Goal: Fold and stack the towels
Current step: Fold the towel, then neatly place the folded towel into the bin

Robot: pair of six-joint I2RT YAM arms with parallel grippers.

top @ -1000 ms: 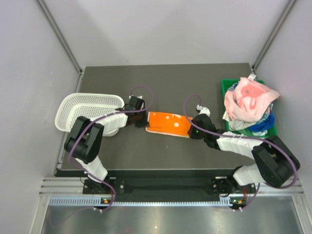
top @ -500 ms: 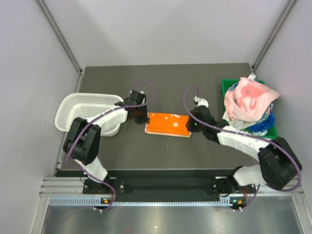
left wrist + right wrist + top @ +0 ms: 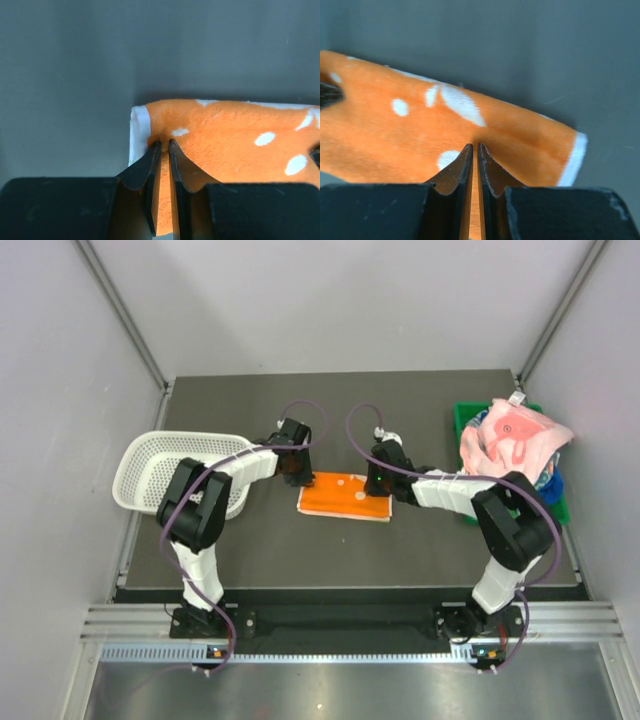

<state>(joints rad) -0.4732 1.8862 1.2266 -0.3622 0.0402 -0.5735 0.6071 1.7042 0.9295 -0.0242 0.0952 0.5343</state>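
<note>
you're watching two matching arms, the left arm [image 3: 240,466] and right arm [image 3: 447,490]: white shells between chunky black joints, bases bolted at the near edge of the table [image 3: 420,400]. a thin purple cable [image 3: 297,405] trails along each. the fingers [image 3: 142,172] are matte black, tapering to thin tips

A dark grey table [image 3: 330,550] stands between pale grey walls [image 3: 330,300], a metal rail [image 3: 340,618] along its near edge.
</note>
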